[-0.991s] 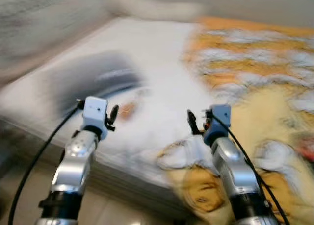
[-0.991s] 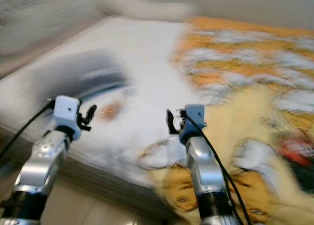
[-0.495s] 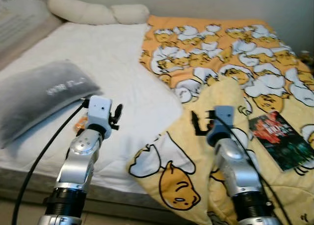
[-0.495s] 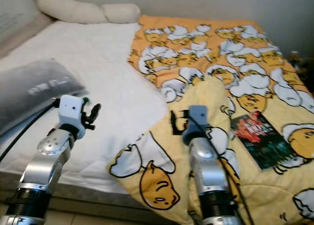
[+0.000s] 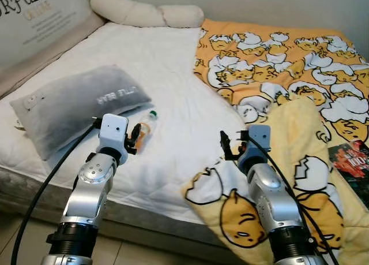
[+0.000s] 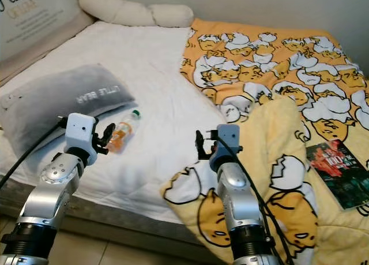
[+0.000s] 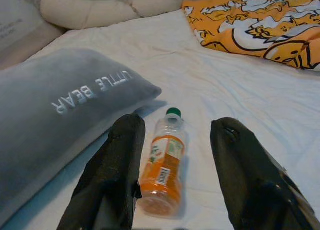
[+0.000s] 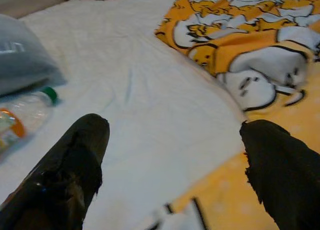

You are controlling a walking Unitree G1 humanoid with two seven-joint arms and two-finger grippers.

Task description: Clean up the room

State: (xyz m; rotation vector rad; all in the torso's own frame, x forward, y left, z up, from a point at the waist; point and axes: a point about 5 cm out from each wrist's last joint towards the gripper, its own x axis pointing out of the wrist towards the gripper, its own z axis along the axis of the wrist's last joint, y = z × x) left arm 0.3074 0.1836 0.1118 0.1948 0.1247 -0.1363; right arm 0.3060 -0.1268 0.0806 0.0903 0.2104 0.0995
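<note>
From the head views, the robot stands at the edge of a bed (image 5: 173,74) with a soft white quilted sheet. A small clear plastic bottle (image 6: 122,130) with an orange label and green cap lies on its side on the sheet, just beside a plump grey pillow (image 5: 75,106). It does not belong on a bed, so it is likely the thing to tidy up. The left gripper (image 5: 134,138) hovers close to the bottle, not touching it. The right gripper (image 5: 226,145) hangs over the edge of a rumpled yellow duck blanket (image 5: 288,63). A dark book (image 6: 340,172) lies flat on the blanket.

In the left wrist view, the black fingers (image 7: 112,175) are spread wide with the round, smooth bottle (image 7: 162,162) lined up between them, ready for a grab.

In the right wrist view, the fingers (image 8: 70,165) are spread wide too, and hold nothing.
</note>
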